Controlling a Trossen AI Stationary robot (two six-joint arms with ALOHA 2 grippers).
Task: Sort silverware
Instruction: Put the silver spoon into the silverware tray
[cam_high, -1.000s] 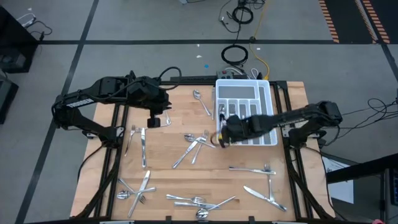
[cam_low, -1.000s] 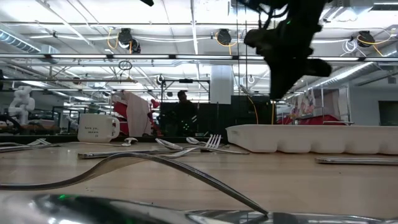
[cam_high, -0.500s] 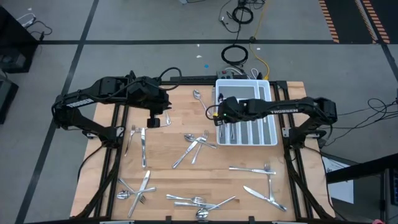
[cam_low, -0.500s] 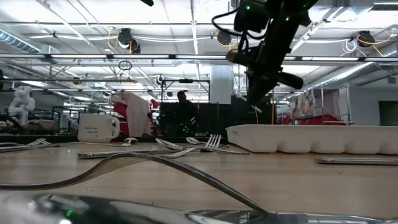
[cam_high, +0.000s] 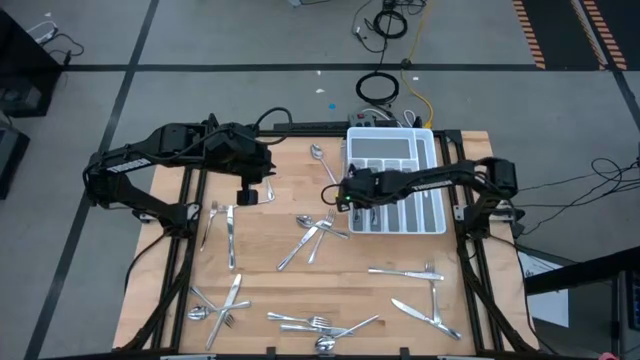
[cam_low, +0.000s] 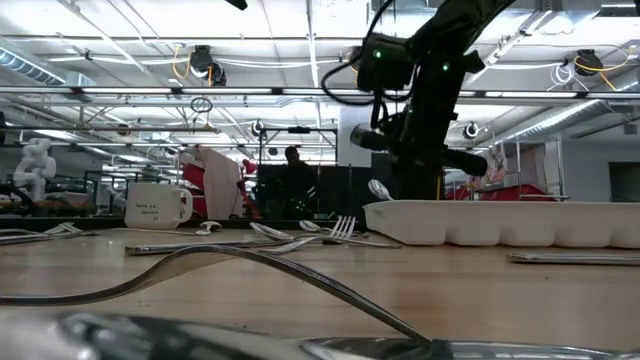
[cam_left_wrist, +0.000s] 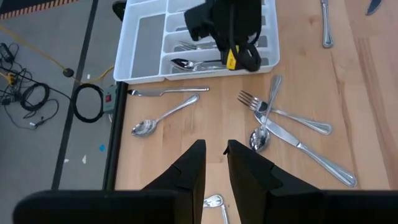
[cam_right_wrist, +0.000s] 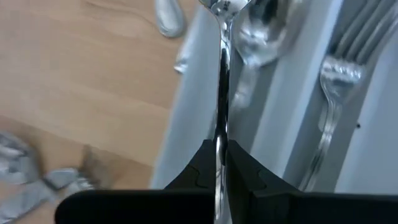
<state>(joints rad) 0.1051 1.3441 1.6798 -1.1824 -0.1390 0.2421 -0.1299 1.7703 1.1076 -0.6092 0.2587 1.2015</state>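
Right gripper (cam_high: 346, 192), fingers pinching a slim shiny metal spoon (cam_right_wrist: 222, 37), hangs over the white compartmented tray's (cam_high: 432, 222) left edge; next, release into the spoon slot

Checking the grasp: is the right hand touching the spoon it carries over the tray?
Touching. The right wrist view shows the right hand shut on the spoon, its handle pinched between both fingers, above the white tray.

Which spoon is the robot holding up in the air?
The spoon pinched in the right end effector, held over the white tray. Every other spoon lies flat on the table or in the tray.
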